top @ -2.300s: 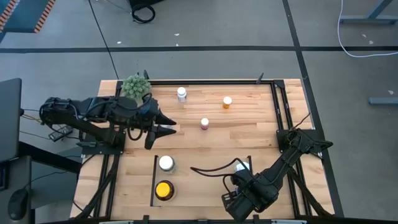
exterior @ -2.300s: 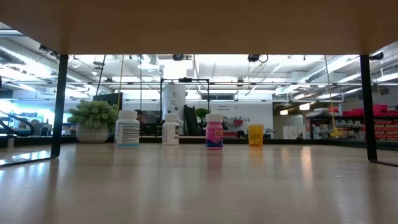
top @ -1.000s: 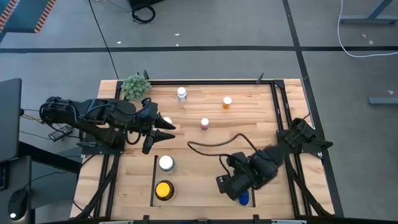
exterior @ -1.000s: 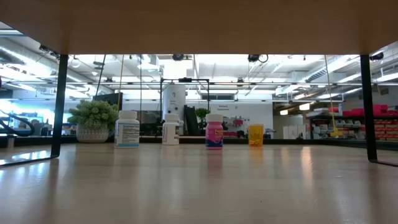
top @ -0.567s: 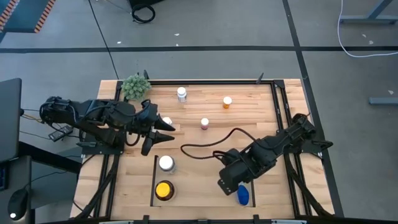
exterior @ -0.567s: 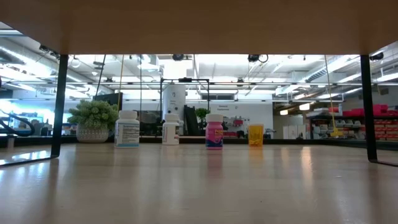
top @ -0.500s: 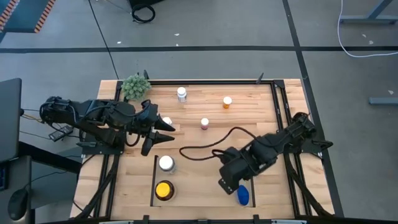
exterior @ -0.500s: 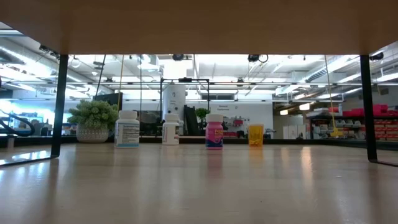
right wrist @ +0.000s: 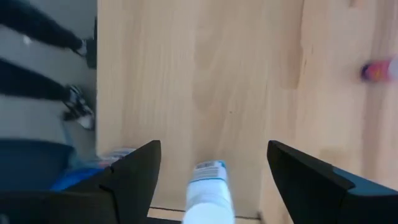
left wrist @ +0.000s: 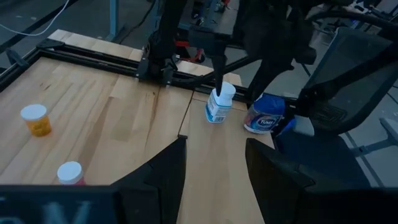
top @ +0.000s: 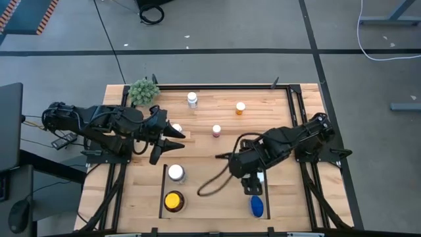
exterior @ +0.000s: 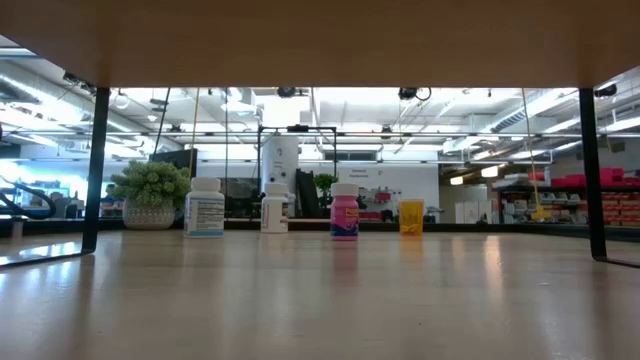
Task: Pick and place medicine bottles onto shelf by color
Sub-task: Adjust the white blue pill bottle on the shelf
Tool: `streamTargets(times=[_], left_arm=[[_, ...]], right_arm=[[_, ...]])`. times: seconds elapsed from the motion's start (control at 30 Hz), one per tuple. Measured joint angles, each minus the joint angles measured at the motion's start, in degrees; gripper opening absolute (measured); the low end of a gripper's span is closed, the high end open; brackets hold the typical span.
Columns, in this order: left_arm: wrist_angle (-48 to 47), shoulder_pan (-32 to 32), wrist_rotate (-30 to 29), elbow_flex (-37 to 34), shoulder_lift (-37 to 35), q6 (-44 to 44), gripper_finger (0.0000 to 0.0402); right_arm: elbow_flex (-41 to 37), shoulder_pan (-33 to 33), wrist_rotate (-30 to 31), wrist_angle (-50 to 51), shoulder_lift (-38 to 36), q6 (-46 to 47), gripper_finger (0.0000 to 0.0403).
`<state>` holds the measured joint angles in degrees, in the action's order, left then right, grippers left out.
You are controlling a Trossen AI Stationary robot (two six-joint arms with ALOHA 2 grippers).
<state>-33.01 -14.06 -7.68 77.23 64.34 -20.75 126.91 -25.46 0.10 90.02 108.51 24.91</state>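
My right gripper (top: 255, 182) (right wrist: 212, 149) hangs open, pointing down, over an upright white medicine bottle (top: 260, 176) (left wrist: 219, 102) (right wrist: 208, 190). Its fingers stand on either side of the bottle without touching it. A blue bottle (top: 255, 206) (left wrist: 264, 116) lies just nearer the table's near edge. Both rest on the shelf planks at the right. A white-capped bottle (top: 175, 172) and a yellow-capped one (top: 173, 201) stand beside the shelf's black rail (top: 163, 191). My left gripper (top: 179, 140) (left wrist: 214, 146) waits open, high at the table's left, with nothing between its fingers.
Loose on the far half stand a white bottle (top: 191, 99), an orange one (top: 240, 107), a pink white-capped one (top: 216, 130) and a larger white one (top: 176, 128) below my left gripper. A green plant ball (top: 143, 91) sits at the far left corner. A black cable (top: 214, 181) loops from the right arm.
My right gripper has gone from over the blue bottle toward the table's far edge and a little up, rolling about its own pointing line, and now stands over the white bottle. Its cable loop has swung toward the near edge. The blue bottle has stayed where it lay.
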Motion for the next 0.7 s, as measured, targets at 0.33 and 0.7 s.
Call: streamTargets(times=[0.33, 0.7], left_arm=[[-0.1, 0.0, -0.2, 0.0, 0.0, -1.2, 0.0172], [-0.2, 0.0, -0.5, 0.0, 0.0, -1.1, 0.0172]], right_arm=[[0.0, -1.4, 4.1, 0.0, -1.2, -8.4, 0.0300], [-21.3, -4.0, 4.5, 0.2, -18.0, 1.2, 0.0300]])
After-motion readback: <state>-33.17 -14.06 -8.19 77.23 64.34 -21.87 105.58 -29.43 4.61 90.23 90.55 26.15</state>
